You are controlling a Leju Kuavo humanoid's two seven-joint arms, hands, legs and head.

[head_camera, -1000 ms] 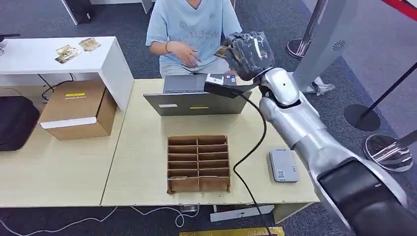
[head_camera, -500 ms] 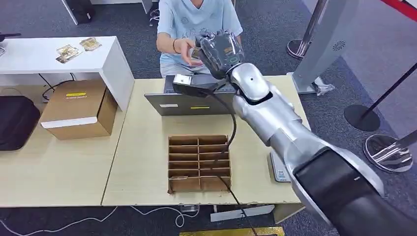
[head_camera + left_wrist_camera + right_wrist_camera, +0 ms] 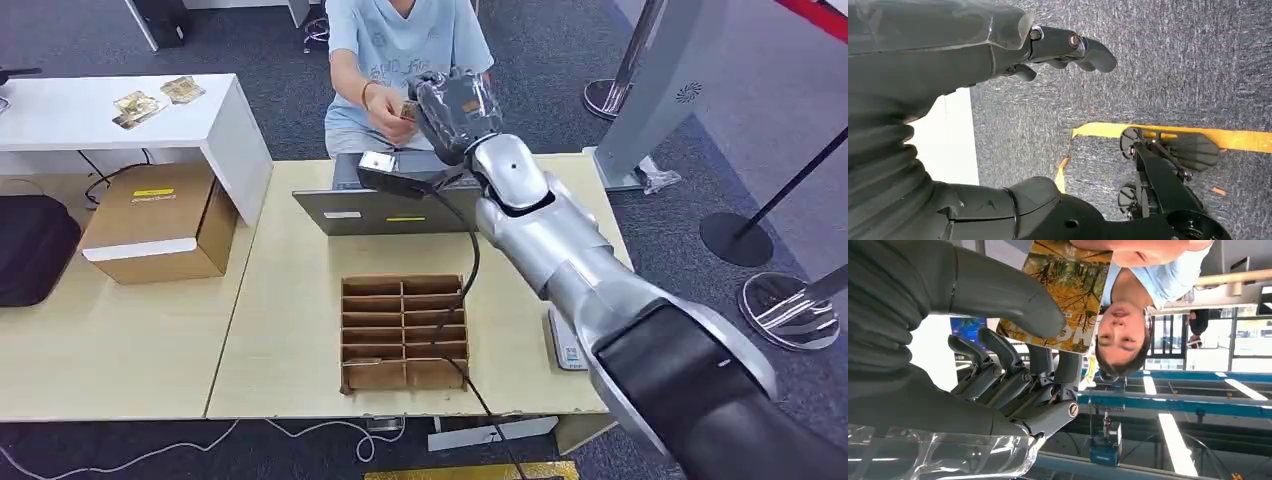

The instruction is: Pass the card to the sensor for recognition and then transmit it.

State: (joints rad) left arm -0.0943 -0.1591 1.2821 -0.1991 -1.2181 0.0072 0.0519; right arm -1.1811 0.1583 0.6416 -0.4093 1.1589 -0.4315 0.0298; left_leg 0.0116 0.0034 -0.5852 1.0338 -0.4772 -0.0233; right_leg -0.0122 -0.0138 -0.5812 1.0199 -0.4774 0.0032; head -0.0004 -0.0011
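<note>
The right hand point(image 3: 1013, 370) pinches the card point(image 3: 1068, 295) between the thick thumb and the darker fingers point(image 3: 998, 347), holding it up at the far side of the table point(image 3: 290, 330), above the laptop point(image 3: 400, 205). A person's hand point(image 3: 383, 100) touches the card's far edge, so the handover looks underway. The risk, as I judge it, lies in timing: if the thumb lets go before the person has a firm hold, the card may drop onto the laptop or behind the table; if the thumb holds on while the person pulls, the card may bend. The card reader point(image 3: 566, 340) sits well back toward the robot's body. The left hand point(image 3: 1068, 47) hangs over the carpet, fingers apart, holding nothing.
</note>
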